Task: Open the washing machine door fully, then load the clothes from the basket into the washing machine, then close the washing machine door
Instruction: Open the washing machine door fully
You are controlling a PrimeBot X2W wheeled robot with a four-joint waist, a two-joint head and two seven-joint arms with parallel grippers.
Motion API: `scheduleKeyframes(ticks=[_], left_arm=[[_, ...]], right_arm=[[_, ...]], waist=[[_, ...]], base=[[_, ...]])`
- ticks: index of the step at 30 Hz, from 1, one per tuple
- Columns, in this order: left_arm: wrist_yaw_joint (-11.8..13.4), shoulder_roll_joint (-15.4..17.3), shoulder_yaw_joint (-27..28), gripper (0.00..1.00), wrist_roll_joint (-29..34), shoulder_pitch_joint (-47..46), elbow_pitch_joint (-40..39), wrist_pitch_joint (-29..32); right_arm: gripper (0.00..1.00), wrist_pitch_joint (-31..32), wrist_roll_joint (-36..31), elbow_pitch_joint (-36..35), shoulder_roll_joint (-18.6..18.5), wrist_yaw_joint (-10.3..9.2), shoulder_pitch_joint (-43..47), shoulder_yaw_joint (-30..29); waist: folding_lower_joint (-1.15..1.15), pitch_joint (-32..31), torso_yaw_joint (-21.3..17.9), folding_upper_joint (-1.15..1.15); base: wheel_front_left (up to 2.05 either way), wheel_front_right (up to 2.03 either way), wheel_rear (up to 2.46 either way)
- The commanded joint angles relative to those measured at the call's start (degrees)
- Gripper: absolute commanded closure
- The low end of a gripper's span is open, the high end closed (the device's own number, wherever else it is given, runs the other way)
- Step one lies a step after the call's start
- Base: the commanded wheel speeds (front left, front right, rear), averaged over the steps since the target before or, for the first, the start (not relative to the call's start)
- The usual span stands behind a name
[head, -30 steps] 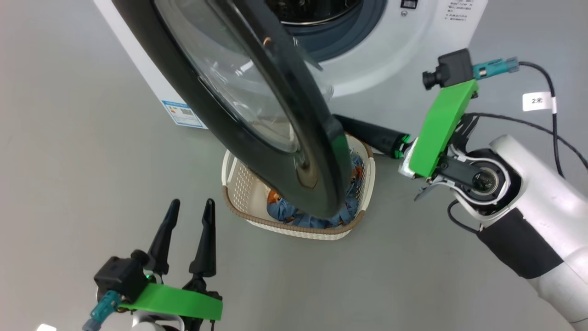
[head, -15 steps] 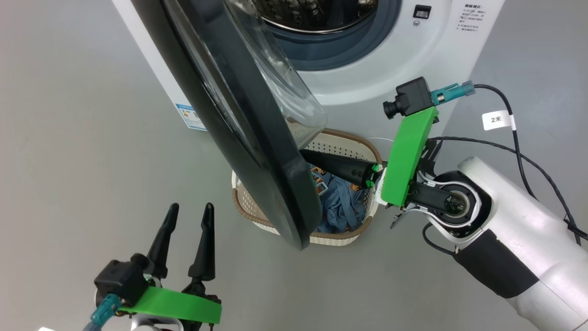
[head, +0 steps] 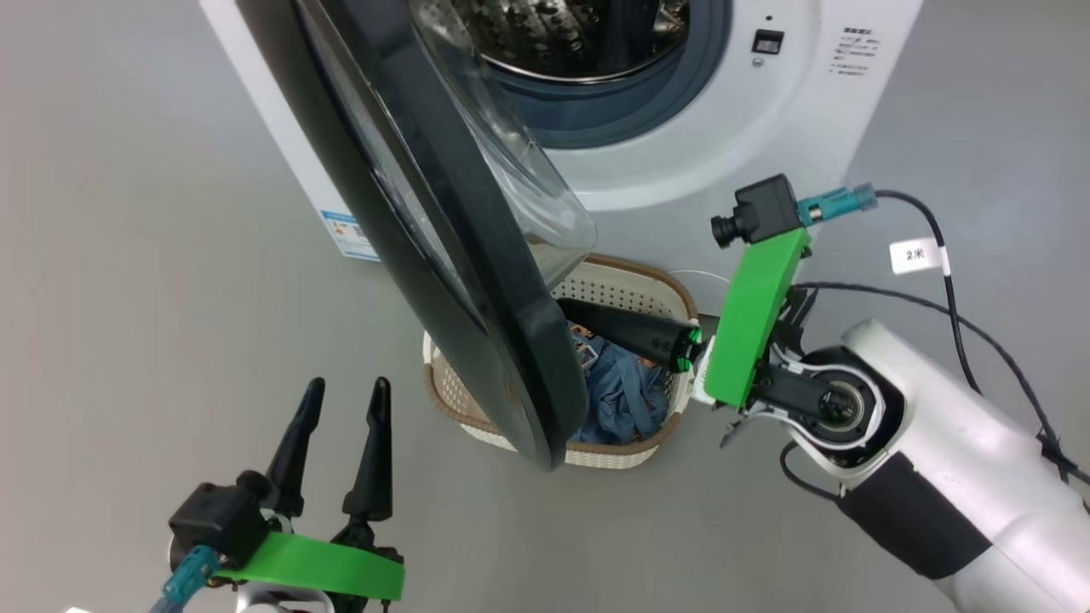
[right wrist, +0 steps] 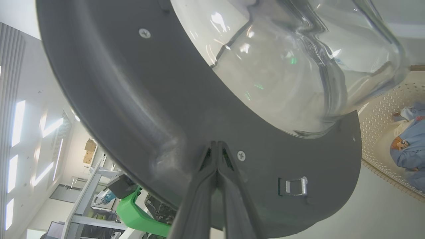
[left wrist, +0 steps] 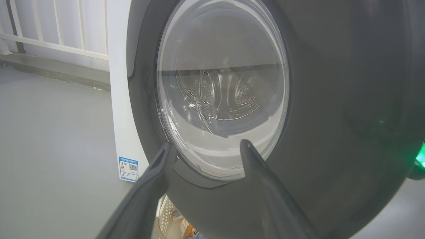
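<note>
The washing machine (head: 766,111) stands at the top with its steel drum (head: 579,34) exposed. The washing machine door (head: 477,281) hangs partly open, its black rim edge-on over the basket (head: 630,449). Blue printed clothes (head: 626,396) lie in the basket. My right gripper (right wrist: 216,144) is shut, its tips against the door's inner face near the latch (right wrist: 295,186); its dark fingers (head: 630,330) reach across the basket behind the door. My left gripper (head: 341,400) is open at the lower left, facing the door's outer glass (left wrist: 222,83) with nothing between its fingers.
Grey floor (head: 128,298) lies to the left and in front of the machine. A blue label sticker (head: 349,234) marks the machine's side. The right arm's cable (head: 945,281) loops at the right. A white railing (left wrist: 49,30) stands beyond the machine.
The door has swung wider, from covering the basket to near edge-on. My right gripper has moved left behind it, over the basket. The camera shifted slightly. The left gripper stayed put.
</note>
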Motion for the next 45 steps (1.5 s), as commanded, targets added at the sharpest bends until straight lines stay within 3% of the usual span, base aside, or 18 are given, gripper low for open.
scheduleKeyframes(ticks=[1,2,3,25,36,45], left_arm=[[0.03,1.09,2.03,0.00,0.26,0.20,-0.88,-0.38],[0.03,1.22,2.09,0.00,0.23,0.20,-0.83,-0.38],[0.03,1.35,2.17,0.00,0.21,0.20,-0.80,-0.38],[0.03,3.44,5.57,0.00,-0.73,3.74,-0.71,-0.38],[0.03,3.50,7.18,0.00,-0.33,5.50,-1.16,-0.38],[0.03,3.53,7.54,0.00,-0.31,6.42,-1.00,-0.38]], right_arm=[[0.51,-0.85,-0.22,-1.63,0.75,0.34,1.67,-0.43],[0.13,-1.40,-0.38,-1.58,0.53,0.34,2.00,-0.59],[0.00,-1.95,-0.52,-1.53,0.30,0.34,2.34,-0.72],[0.00,-15.17,-1.27,-0.99,-6.98,0.34,14.57,-4.44],[0.00,-25.68,-3.49,1.30,-10.76,0.34,21.07,-3.77],[0.00,-38.23,-7.85,3.05,-12.92,0.34,23.92,-1.92]], waist=[[0.00,-0.52,-0.80,0.00],[0.00,-0.68,-1.15,0.00],[0.00,-0.84,-1.54,0.00],[0.00,-5.86,-10.16,0.00],[0.00,-6.75,-12.44,0.00],[0.00,-7.71,-13.08,0.00]], base=[[0.00,0.00,0.00],[0.00,0.00,0.00],[0.00,0.00,0.00],[0.00,0.00,0.00],[0.00,0.00,0.00],[0.00,0.00,0.00]])
